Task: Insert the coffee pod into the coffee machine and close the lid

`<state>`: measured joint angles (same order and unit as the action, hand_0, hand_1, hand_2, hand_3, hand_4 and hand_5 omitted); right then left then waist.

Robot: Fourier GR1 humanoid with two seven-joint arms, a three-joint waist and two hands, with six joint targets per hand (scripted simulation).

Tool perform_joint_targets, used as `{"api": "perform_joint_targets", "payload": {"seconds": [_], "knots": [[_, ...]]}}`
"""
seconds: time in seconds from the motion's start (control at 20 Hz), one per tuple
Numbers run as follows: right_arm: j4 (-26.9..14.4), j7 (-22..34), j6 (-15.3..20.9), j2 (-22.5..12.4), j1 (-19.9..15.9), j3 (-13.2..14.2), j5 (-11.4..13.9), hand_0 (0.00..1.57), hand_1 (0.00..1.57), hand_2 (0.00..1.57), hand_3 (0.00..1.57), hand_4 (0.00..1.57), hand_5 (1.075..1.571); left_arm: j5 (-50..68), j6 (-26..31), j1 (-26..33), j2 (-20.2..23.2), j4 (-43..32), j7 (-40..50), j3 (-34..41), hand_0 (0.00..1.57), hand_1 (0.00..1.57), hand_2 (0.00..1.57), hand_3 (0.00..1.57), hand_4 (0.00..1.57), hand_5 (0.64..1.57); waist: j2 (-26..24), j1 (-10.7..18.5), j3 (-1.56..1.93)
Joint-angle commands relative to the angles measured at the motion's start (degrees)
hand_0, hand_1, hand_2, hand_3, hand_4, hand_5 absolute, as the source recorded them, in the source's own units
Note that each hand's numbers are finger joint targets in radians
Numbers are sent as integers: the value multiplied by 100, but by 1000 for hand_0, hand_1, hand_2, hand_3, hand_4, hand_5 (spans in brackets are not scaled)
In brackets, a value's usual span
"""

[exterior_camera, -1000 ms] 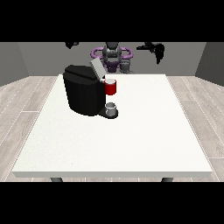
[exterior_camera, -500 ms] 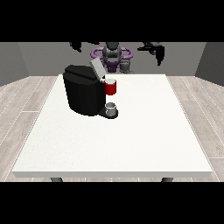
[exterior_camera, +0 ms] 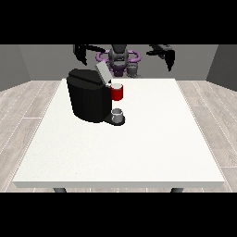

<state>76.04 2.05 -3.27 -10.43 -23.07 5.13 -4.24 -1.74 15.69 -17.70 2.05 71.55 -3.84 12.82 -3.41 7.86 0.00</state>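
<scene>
- Your two hands are both up at the far edge, raised above the table, holding nothing.
- Hand at the view's right: fingers hang downward; whether they are straight or curled, you cannot tell.
- Hand at the view's left: dark shape hanging down; finger state cannot be told either.
- Both hands are well apart from everything on the table.
- Count: one machine, one lid, one red holder, one cup. You cannot make out a separate pod with certainty.
- The machine stands on the table's left-far part, a black block, with its spout side facing the view's right.
- The lid is open, a grey flap tilted up and back from the machine's top, its long axis slanting up toward the view's left.
- The red holder sits at the machine's right side just below the lid, its open top facing up; something pale shows in it.
- The cup stands upright on the machine's base, directly under the red holder.
- Nothing lies between the hands and the machine.
</scene>
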Motion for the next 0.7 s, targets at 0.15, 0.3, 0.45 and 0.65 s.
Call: {"api": "perform_joint_targets", "payload": {"seconds": [0.15, 0.3, 0.45, 0.65], "knots": [[-649, -197, -275, -165, -586, 190, -42, 0, 0, 0, 0, 0, 1571, 97, -113, 242, 152, 576, 61, -173, 0, 0, 0, 0, 0, 1571, 394, -94, 0], [-988, -241, -69, -29, -775, 179, 67, 0, 0, 0, 0, 0, 1571, 103, -322, 319, -87, 874, 278, -371, 0, 0, 0, 0, 0, 1571, 415, 3, 0], [-976, -479, -119, 69, -625, -8, 228, 0, 0, 0, 0, 0, 1571, 73, -307, 635, 58, 673, -377, -250, 0, 0, 0, 0, 0, 1571, 538, -136, 0], [-955, -116, -129, 135, -1114, -132, 301, 0, 0, 0, 0, 0, 1571, 377, -287, 109, 331, 516, 63, -38, 0, 0, 0, 0, 124, 1571, 545, -264, -1]]}}
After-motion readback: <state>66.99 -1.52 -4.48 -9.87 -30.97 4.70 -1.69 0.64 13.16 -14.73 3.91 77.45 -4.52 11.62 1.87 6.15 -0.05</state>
